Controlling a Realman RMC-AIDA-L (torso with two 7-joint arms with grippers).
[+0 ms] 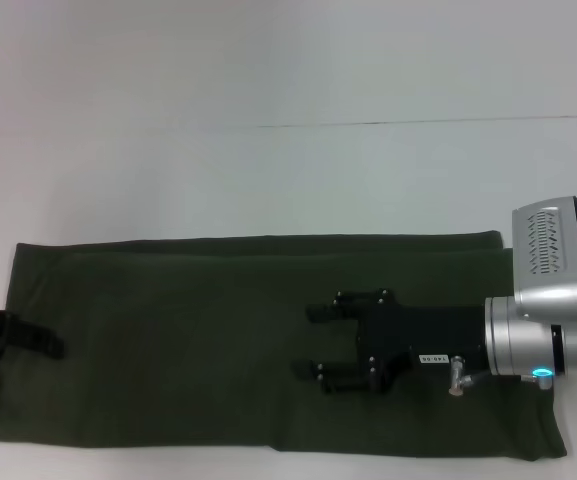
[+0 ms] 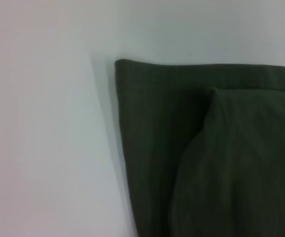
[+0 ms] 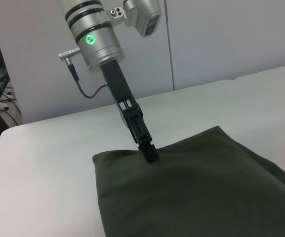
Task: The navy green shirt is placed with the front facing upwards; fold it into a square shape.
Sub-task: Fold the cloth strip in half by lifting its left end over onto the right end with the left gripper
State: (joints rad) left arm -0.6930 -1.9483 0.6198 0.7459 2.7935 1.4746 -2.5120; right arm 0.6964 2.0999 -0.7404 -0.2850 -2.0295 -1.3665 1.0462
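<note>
The navy green shirt [image 1: 218, 330] lies flat on the table as a long strip running left to right, with no lettering showing. My right gripper [image 1: 313, 342] hovers over its right-middle part, open, fingers pointing left with nothing between them. My left gripper [image 1: 36, 340] sits at the shirt's left end, its fingers open on the cloth edge. The right wrist view shows that left gripper [image 3: 149, 152] angled down onto the shirt's [image 3: 196, 187] end edge. The left wrist view shows a corner of the shirt [image 2: 152, 128] with a folded layer on top.
A pale tabletop [image 1: 268, 180] surrounds the shirt, with bare surface beyond its far edge. A wall [image 3: 221, 39] stands behind the table in the right wrist view. The shirt's near edge lies close to the table's front.
</note>
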